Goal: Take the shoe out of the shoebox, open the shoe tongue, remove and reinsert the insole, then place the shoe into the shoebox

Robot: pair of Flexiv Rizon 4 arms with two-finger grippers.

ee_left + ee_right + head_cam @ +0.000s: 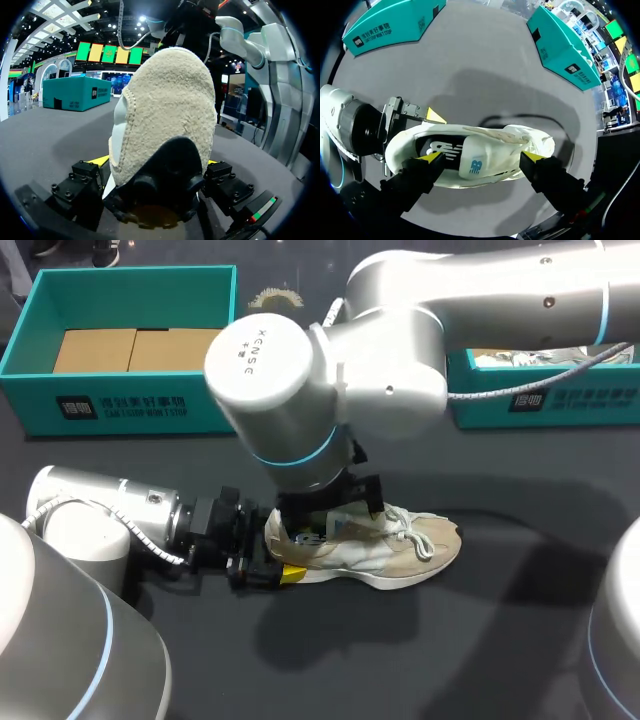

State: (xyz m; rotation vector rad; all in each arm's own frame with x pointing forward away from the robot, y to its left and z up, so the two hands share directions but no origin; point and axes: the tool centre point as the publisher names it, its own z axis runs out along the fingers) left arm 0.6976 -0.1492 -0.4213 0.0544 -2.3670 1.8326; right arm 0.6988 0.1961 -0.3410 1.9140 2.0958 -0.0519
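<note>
A beige and white shoe (400, 545) lies on its sole on the dark table, toe pointing right. My left gripper (272, 562) is at its heel, open. In the left wrist view the fuzzy heel (170, 110) sits between the yellow-tipped fingers of that gripper (156, 161). My right gripper (330, 508) hangs over the shoe's opening, open. From the right wrist, this gripper (482, 157) straddles the white tongue (475, 162), with the dark insole (440, 149) showing inside the shoe (520, 137). One yellow fingertip (435, 116) of the left gripper shows beside the heel.
An open teal shoebox (120, 405) with cardboard inserts (135, 350) stands at the back left. A second teal box (560, 400) stands at the back right, behind my right arm. My right arm's big elbow (270, 370) hangs over the table's middle.
</note>
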